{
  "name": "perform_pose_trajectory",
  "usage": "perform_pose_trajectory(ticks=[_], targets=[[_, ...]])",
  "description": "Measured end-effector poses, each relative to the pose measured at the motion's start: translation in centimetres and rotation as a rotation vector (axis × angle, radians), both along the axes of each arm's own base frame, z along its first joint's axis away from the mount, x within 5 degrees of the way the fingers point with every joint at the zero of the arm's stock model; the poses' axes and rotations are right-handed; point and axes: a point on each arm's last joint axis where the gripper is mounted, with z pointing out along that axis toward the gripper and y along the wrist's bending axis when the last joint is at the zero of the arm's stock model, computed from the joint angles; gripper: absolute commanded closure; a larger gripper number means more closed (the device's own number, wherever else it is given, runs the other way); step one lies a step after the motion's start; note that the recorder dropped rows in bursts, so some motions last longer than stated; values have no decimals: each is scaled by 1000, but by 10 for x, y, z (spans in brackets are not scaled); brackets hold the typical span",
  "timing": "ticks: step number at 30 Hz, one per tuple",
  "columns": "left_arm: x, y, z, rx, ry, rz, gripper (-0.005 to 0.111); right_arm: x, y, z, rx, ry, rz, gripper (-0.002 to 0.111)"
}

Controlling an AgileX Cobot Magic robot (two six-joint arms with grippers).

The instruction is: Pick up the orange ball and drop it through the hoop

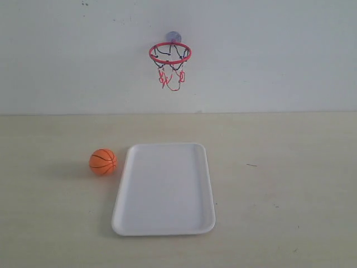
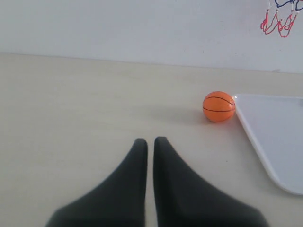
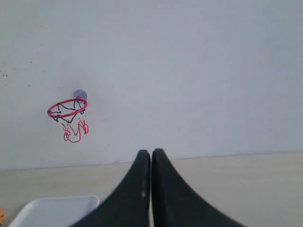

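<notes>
Only the wrist views show the arms: the left gripper (image 2: 150, 142) and right gripper (image 3: 151, 152) are each nearly closed and empty; the orange ball (image 1: 102, 162) sits on the tabletop (image 1: 290, 184) just beside the white tray (image 1: 164, 228); the left wrist view crops the wall-mounted hoop (image 1: 170, 53) to net strings.

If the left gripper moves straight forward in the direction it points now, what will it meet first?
Probably nothing on the table: ahead of the left gripper lies only bare surface, then the wall. The orange ball sits off that line, beside the white tray. Depth is hard to judge.
</notes>
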Motion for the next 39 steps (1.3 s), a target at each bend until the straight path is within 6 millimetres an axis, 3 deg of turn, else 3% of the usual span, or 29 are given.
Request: perform_pose_trajectory(ticks=[6,26,30,34,39], targets=[[0,0,0,0,0,0,103,-11,0,-12,-11,-44,6,109],[0,0,0,0,0,0,103,-9,-8,-29,-33,127,-87,109],[0,0,0,0,0,0,103,-10,-8,-48,-65,158,-86,109],[0,0,0,0,0,0,103,-5,-7,-84,-57,260,-78,109],[0,0,0,0,0,0,103,-5,-6,-96,-49,328,-65,109]])
